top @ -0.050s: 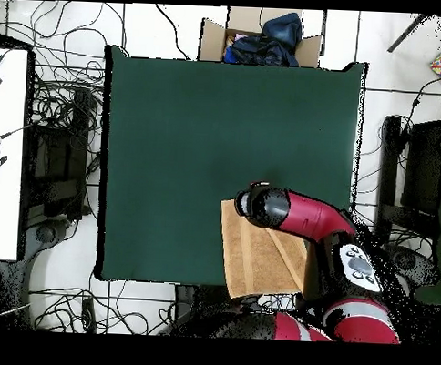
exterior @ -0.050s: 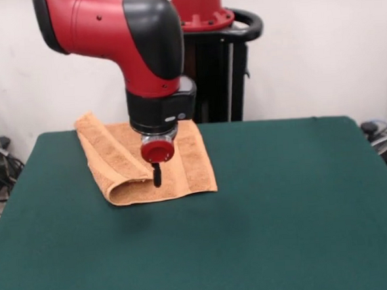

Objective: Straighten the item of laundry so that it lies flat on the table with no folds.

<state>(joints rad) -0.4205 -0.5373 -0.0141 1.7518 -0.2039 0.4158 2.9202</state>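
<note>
I see the towel (exterior @ -0.050s: 148,162) folded over at 10 o'clock on the counter (exterior @ -0.050s: 263,206). The end effector (exterior @ -0.050s: 156,175) hangs above the fold; whether it is apart I cannot tell. A shallow pinch may drag both layers together.

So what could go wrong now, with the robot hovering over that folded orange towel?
1. The gripper hovers above the towel beside its folded-over flap; a push might bunch the cloth rather than open the fold.
2. The towel lies near the table edge on the robot's side, and the overhead view shows it reaching that edge. A drag that way might pull it off.
</note>
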